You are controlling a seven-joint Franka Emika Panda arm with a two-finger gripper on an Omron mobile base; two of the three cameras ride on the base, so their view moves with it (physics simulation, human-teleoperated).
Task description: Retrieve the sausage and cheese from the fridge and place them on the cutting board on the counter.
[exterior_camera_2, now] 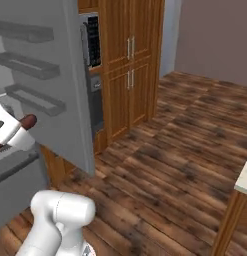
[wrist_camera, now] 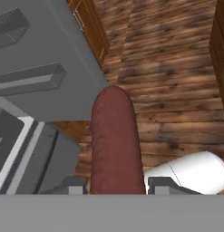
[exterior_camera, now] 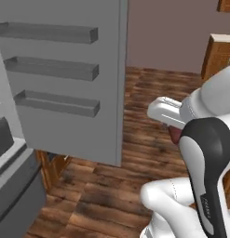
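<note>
Wood floor [wrist_camera: 177, 68] spreads beside the open fridge [exterior_camera: 65, 93] — gripper [wrist_camera: 117, 186] clenched on the sausage [wrist_camera: 114, 140], just off its door shelves [exterior_camera: 56, 103].

The white arm rises from the base and bends forward, its dark-shelled link in the foreground of the left base view and the white hand reaching out beyond it, pointing left and down. The gripper [wrist_camera: 115, 186] has its jaws closed on the sausage [wrist_camera: 114, 140], which sticks out past the two dark fingertips [wrist_camera: 75, 185] on either side of it. In the right base view the hand comes in from the left edge, and the sausage end pokes out of it toward the right.
</note>
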